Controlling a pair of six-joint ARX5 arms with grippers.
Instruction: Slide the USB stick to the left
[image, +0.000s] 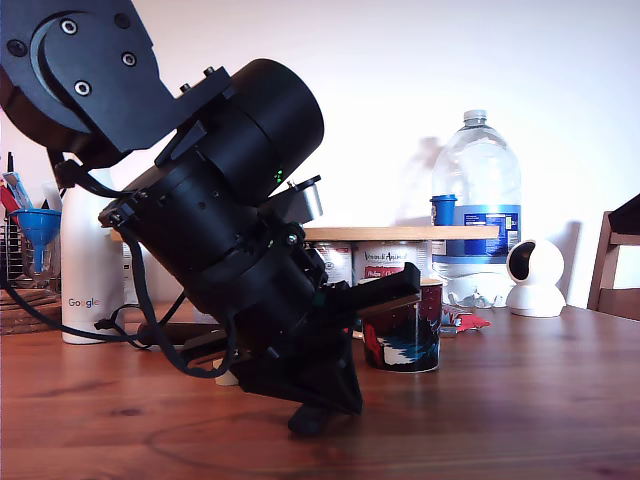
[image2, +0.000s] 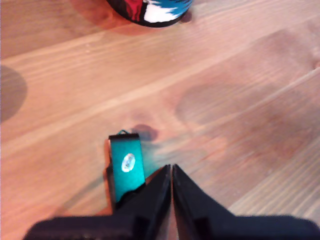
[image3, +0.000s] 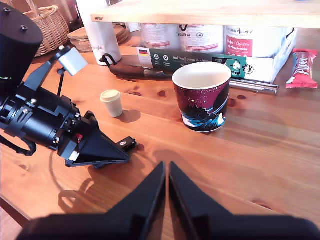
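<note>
My first gripper (image2: 171, 172) is down at the table (image2: 240, 100) with its jaws pressed together, nothing between them; the tips sit just beside the stick (image2: 127, 167), at the end nearest the camera, and whether they touch it I cannot tell; the stick lies flat on the wood, its glossy top reading teal in the first wrist view with a small oval mark in the middle; beyond it, well apart, is the base of the mug (image2: 150, 11); in the exterior view this arm (image: 215, 220) fills the view's left and centre, slanting down so the gripper (image: 318, 415) meets the table, the stick itself hidden behind it; my second gripper (image3: 167, 175) hangs above the table, jaws clenched with only a thin seam showing, empty; its view looks down on the first arm (image3: 45, 120), the stick (image3: 127, 144) poking out at that arm's tip, a small cream cup (image3: 111, 102) near it, and the dark patterned mug (image3: 202, 95) standing upright; behind are tins (image3: 200, 37) under a wooden shelf (image3: 200, 11)
</note>
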